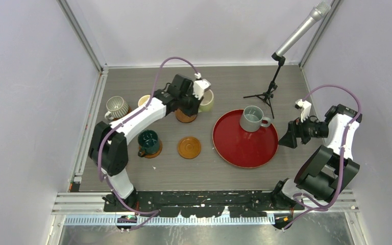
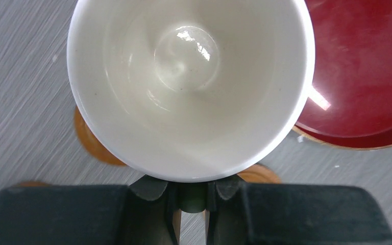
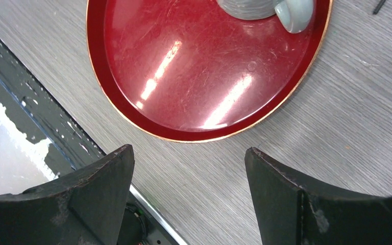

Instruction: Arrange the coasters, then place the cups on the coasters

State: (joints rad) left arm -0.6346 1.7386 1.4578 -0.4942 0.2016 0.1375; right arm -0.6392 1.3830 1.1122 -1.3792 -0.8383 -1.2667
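The left pincer (image 2: 192, 193) is clamped tight on the white mug (image 2: 184, 102), over a coaster (image 2: 93, 145) toward the desk's (image 2: 20, 76) back edge. The right pincer (image 3: 189, 168) gapes wide, empty, above the red tray's (image 3: 184, 76) rim.

The grey table (image 1: 204, 173) carries a red tray (image 1: 245, 153), two bare coasters (image 1: 189, 147) (others seemingly lie under mugs (image 1: 148, 139)) and a microphone tripod (image 1: 262, 96).

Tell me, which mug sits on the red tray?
The grey-blue mug, standing upright on the far part of the tray. It is the only one there; the other mugs are all off it, to the left.
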